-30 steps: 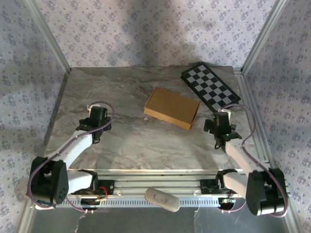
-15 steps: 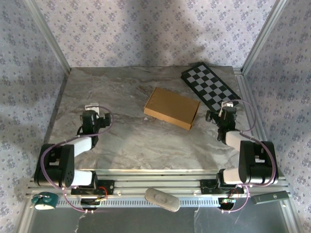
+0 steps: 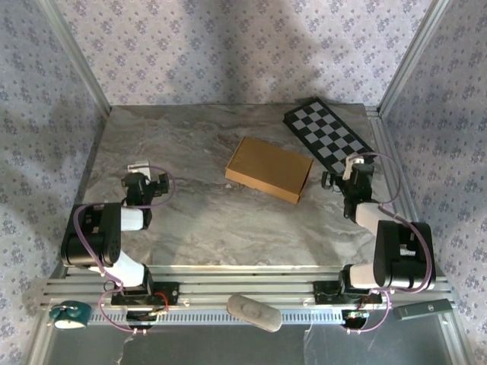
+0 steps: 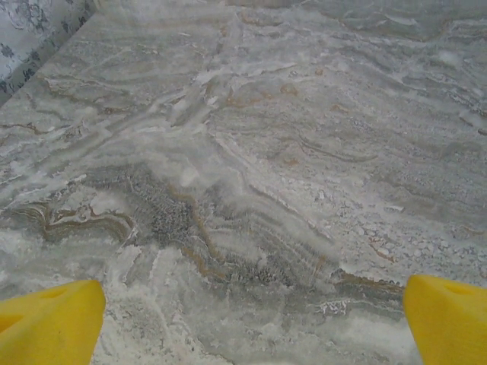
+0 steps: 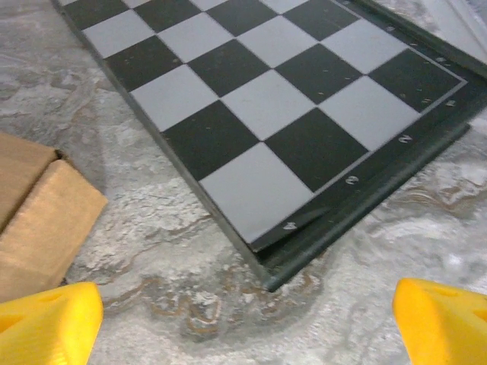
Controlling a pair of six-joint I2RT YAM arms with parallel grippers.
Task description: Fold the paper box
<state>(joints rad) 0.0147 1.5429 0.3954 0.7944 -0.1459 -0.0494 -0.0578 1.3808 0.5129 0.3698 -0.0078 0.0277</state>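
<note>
The paper box [image 3: 268, 169] is sitting mid-way across the counter [image 3: 205, 220], seemingly already folded shut, though its seams are hard to judge, while the left gripper [image 4: 247, 323] and the right gripper [image 5: 247, 319] are hanging open and empty on either side of it.

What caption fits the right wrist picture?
Open right gripper above the table, cardboard box at left, checkerboard ahead.

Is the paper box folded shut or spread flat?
Folded shut: the paper box sits as a shallow closed carton, lid down, with a side wall showing.
</note>
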